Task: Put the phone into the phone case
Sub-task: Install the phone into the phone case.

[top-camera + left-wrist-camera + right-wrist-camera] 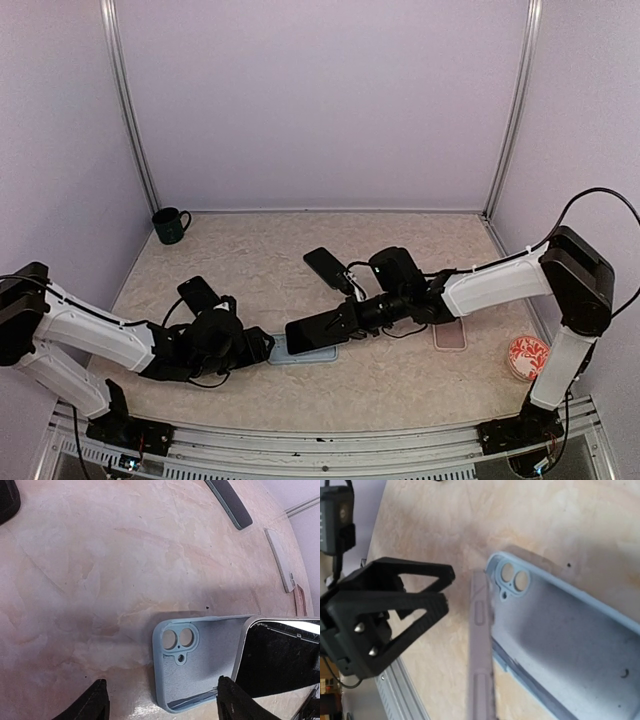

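Black left gripper [262, 349], nearest the bases, low over the table [400, 385]. Its fingers [97, 702] are spread wide and are not pinching anything; in the left wrist view only the case's near corner lies between them. It sits just beside the camera-cutout end of the phone case [200, 655].

The case is light blue and lies flat on the tabletop, open side up. Two round lens holes plus a small one are visible, and the inner lining is bare at that end.

The phone [318, 331] is black, screen up, held slanted over the other part of the case. Its left end is low and its right end is raised toward the right arm. It is not seated flat, and the cutout end of the case is uncovered. The right wrist view shows the phone's pale side edge with buttons running along the case's rim; whether they touch there, cannot tell.

Right gripper [352, 316] is pressed together on the phone's right end, arm stretched in from the right side. Just right of it, a pink case [450, 336] lies flat on the table, partly under the arm. Further right, near the right arm's base, is a small red-and-white patterned dish [528, 357].

Beyond the task spot, one black phone [200, 293] lies behind the left gripper and another dark phone [326, 267] behind the right gripper. Both are flat and apart from the blue case.

In the far left corner stands a dark green mug [170, 225], upright, handle to the right, near the metal frame post [130, 120]. Pale lilac walls [320, 100] behind.
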